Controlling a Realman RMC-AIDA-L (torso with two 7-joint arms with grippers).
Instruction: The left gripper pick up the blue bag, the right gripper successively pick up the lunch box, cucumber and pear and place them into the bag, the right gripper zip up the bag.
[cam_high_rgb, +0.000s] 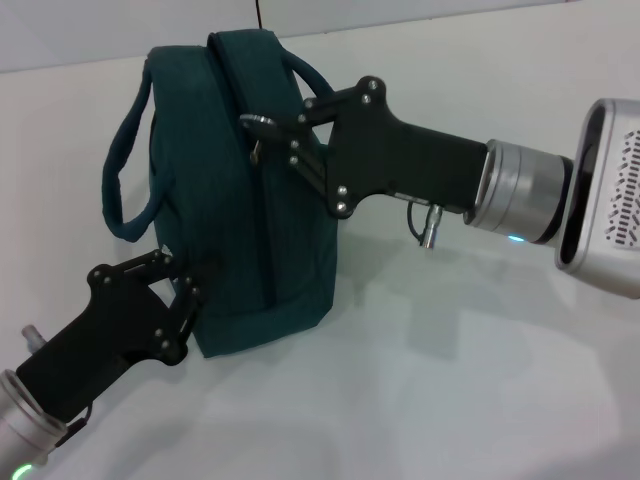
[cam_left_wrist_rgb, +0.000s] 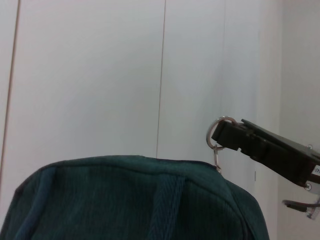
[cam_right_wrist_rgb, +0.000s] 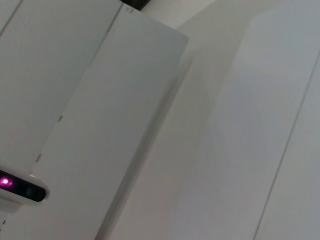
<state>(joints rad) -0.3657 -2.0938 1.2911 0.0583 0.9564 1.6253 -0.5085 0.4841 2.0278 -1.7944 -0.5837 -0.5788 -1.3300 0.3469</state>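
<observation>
L gripper sits nearest, at the bag's lower near corner, fingers pinched on the fabric edge there. The blue bag stands upright on the white counter, closed along its top, w/ one carry handle looping out on the side away from the R arm. Further back, R gripper reaches in at the bag's top edge, clamped on the metal zipper pull ring; L wrist view shows the ring hanging from its tips just above the bag.
</observation>
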